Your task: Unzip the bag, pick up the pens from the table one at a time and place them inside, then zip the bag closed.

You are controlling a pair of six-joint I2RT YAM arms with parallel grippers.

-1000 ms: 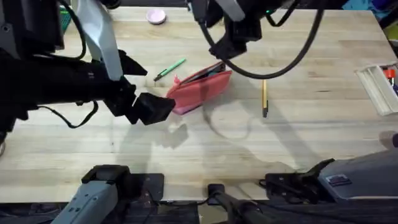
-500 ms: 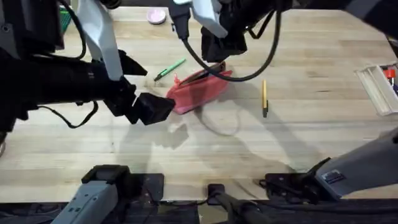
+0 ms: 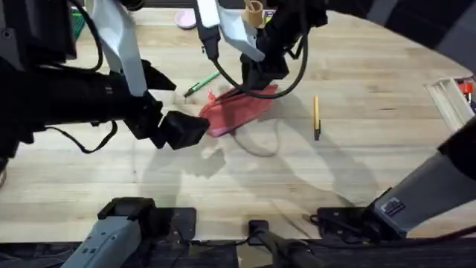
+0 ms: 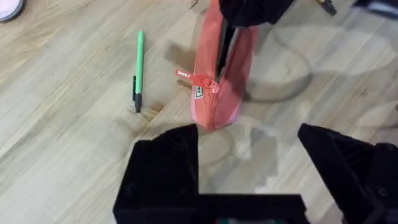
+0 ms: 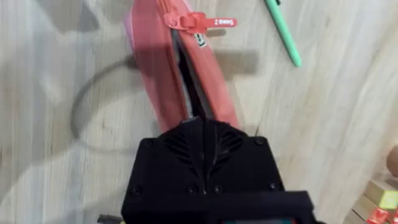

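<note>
Looking down on the table (image 3: 357, 164), I have the bag (image 3: 238, 110) lying near the middle, with the green pen (image 3: 202, 83) just beyond it and the yellow pen (image 3: 316, 115) apart on its other side. My right gripper (image 5: 198, 119) sits at the far end of the bag, fingers drawn together over the fabric beside the zipper opening, but it is still above the bag and holds nothing. My left gripper (image 4: 249, 155) hovers near the bag's closer end, fingers spread wide and empty. The pouch looks soft and light; I expect it to slump and slide unless one end is pinned, and the red zipper pull (image 4: 196, 79), lying out flat by the left gripper's end, is the sensible place to take hold. The pens look stiff, slim and likely to roll, so I would grip them mid-barrel. The pull carries small white lettering, too small for me to read.
</note>
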